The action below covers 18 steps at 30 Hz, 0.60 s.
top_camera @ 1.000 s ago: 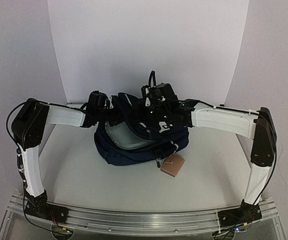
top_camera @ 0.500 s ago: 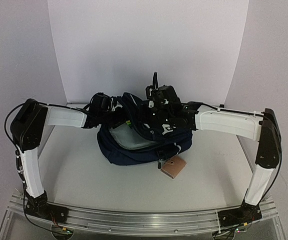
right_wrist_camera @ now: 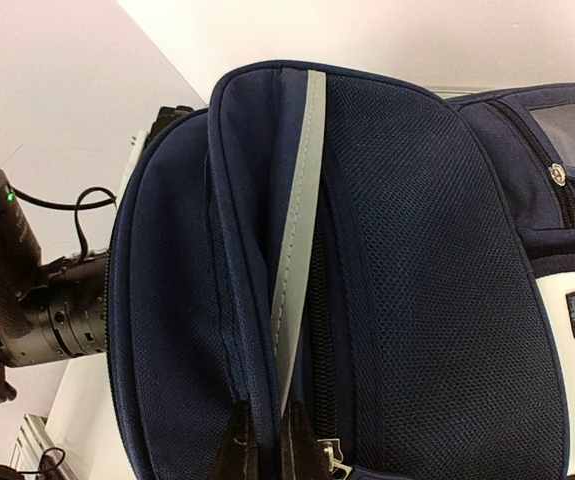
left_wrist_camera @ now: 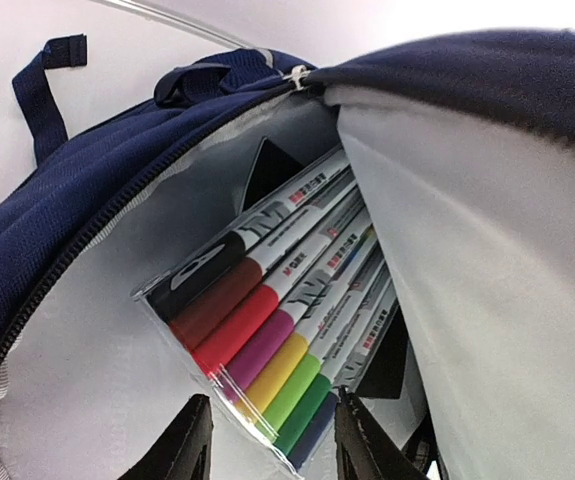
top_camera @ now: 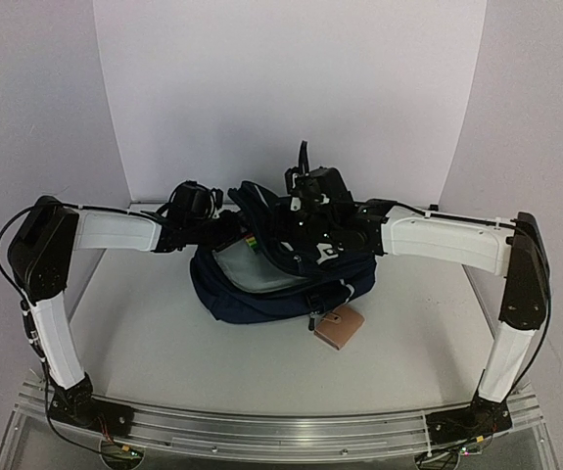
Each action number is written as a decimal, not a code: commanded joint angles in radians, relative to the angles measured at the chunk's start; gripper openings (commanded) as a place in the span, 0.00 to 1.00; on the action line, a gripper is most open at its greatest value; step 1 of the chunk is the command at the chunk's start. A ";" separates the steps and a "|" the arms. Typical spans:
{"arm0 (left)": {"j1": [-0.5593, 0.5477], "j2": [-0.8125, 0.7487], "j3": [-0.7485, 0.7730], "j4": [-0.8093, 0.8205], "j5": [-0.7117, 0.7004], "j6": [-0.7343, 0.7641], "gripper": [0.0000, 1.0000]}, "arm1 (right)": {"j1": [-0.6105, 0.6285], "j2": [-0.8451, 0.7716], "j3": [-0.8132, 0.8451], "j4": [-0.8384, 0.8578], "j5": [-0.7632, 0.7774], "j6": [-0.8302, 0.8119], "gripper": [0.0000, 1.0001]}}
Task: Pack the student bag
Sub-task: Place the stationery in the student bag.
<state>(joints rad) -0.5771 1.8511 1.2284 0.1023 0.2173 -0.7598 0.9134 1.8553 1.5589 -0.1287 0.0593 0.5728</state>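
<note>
The student bag (top_camera: 271,294) is a navy backpack lying mid-table with its main compartment held open toward the left. My right gripper (top_camera: 299,227) is shut on the bag's upper flap; in the right wrist view its tips (right_wrist_camera: 265,438) pinch a navy fold beside a grey stripe (right_wrist_camera: 302,200). My left gripper (top_camera: 224,231) sits at the bag's mouth. In the left wrist view it (left_wrist_camera: 272,445) stands open, its fingers either side of the near end of a clear pack of coloured markers (left_wrist_camera: 277,310). The pack lies inside against the grey lining (left_wrist_camera: 487,260).
A small tan flat object (top_camera: 338,327) lies on the table against the bag's front right corner. White walls enclose the back and sides. The left arm's wrist (right_wrist_camera: 37,310) shows at the left of the right wrist view, close to the bag (right_wrist_camera: 417,280).
The right gripper raised the flap a little, then stayed still. The left gripper let go of the marker pack inside the bag, and its arm drew back slightly to the left.
</note>
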 commanded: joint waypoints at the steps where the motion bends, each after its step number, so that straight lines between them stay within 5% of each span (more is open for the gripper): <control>1: -0.021 0.054 0.072 -0.029 0.001 0.013 0.37 | 0.009 -0.058 0.027 0.082 0.016 -0.008 0.00; 10: -0.060 0.175 0.175 0.042 0.054 0.027 0.21 | 0.010 -0.055 0.016 0.081 0.024 -0.010 0.00; 15: -0.062 0.161 0.171 0.043 0.053 0.045 0.23 | 0.009 -0.049 0.002 0.076 0.041 -0.012 0.00; 18: -0.061 0.052 0.081 0.018 -0.003 0.078 0.33 | 0.009 -0.054 0.001 0.056 0.066 -0.023 0.00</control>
<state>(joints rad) -0.6278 2.0255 1.3716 0.1148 0.2547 -0.7502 0.9139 1.8553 1.5570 -0.1280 0.0748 0.5728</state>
